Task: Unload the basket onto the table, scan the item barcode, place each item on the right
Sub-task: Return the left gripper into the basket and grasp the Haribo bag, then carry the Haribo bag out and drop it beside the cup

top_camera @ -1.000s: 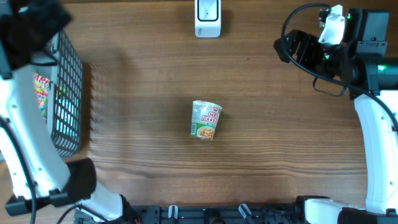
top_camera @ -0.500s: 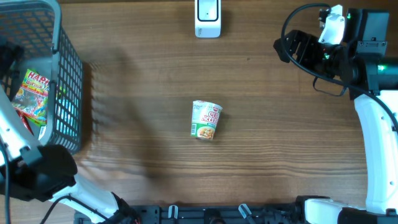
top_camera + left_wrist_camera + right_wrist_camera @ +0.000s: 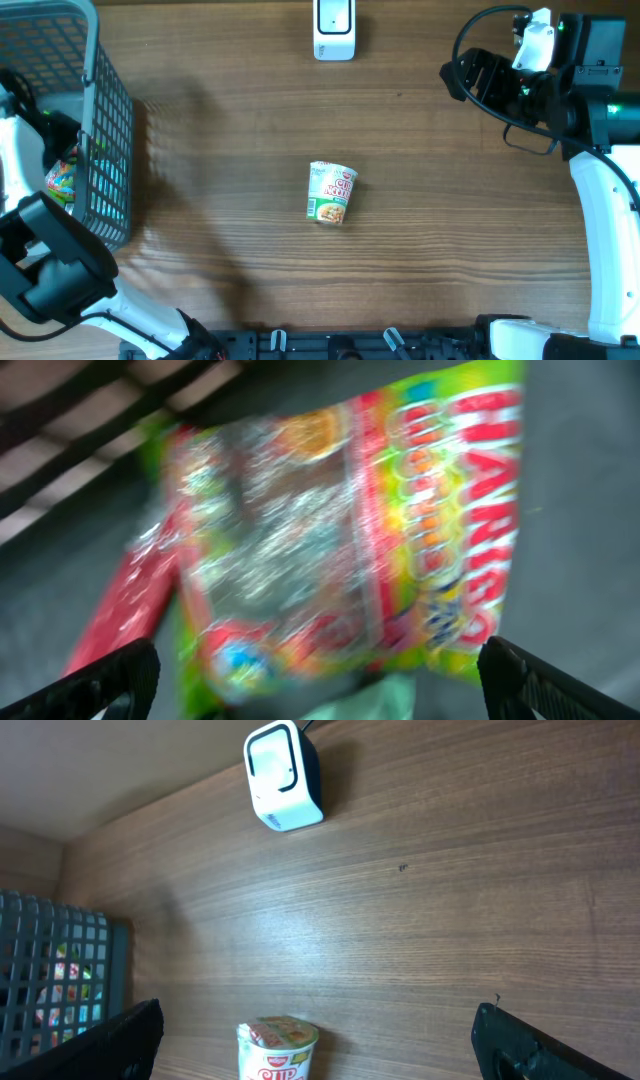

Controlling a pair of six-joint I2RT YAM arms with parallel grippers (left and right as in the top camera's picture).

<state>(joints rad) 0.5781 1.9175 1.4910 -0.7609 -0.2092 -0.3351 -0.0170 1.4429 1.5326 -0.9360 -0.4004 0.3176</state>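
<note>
1. The step in hand looks like the reach for an item. The left gripper (image 3: 320,685) hangs inside the grey wire basket (image 3: 105,150) at the far left of the table (image 3: 230,130). It is directly over a bright candy bag (image 3: 340,530).
2. Its jaws stand wide apart on either side of the bag and hold nothing. The wrist view is blurred, so contact cannot be judged.
3. The right gripper (image 3: 455,75) is parked at the far right, jaws also apart and empty.
4. A cup noodle (image 3: 331,192) lies on its side mid-table, well apart from both grippers. The white scanner (image 3: 334,30) sits at the far edge, in line with the cup.
5. The next move probably calls for lowering onto the bag, closing on a firm fold of the crinkly film, and lifting clear of the basket wall. The bag can then be carried right and its barcode turned to the scanner.
</note>
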